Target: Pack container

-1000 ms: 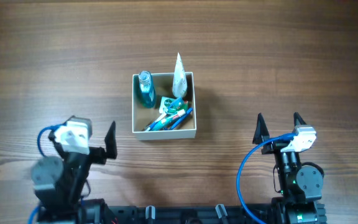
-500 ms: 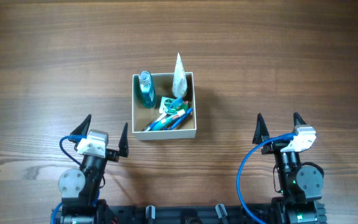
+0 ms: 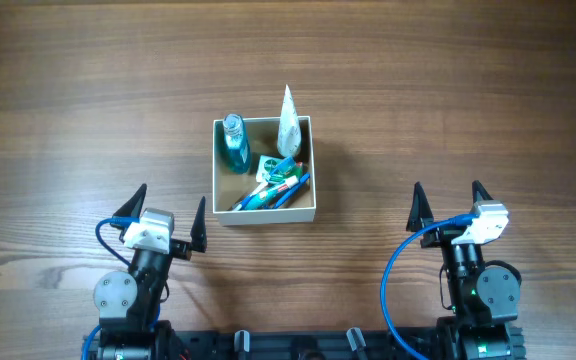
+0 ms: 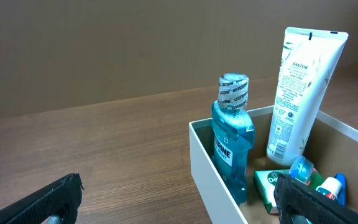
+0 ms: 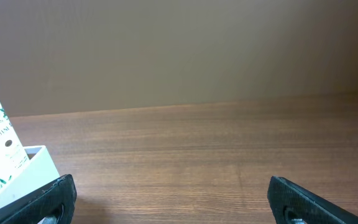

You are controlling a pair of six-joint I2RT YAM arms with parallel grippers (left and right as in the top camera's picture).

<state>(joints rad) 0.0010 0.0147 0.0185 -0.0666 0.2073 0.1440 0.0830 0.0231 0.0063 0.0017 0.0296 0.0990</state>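
Note:
The container (image 3: 264,214), a square white box with a brown inside, sits mid-table. It holds a teal mouthwash bottle (image 3: 234,144), a white tube (image 3: 287,122) leaning at its back right corner, a green packet (image 3: 272,167) and blue items. The left wrist view shows the container's wall (image 4: 213,171), the bottle (image 4: 232,137) and the tube (image 4: 300,87). My left gripper (image 3: 167,214) is open and empty, near the table's front, left of the container. My right gripper (image 3: 447,204) is open and empty at the front right; its view shows the container's corner (image 5: 23,177).
Bare wooden table (image 3: 448,90) surrounds the container. Both arm bases stand at the front edge.
The left arm swung from an angled pose at the far left to a straight pose facing the container, then held still. The right arm has not moved.

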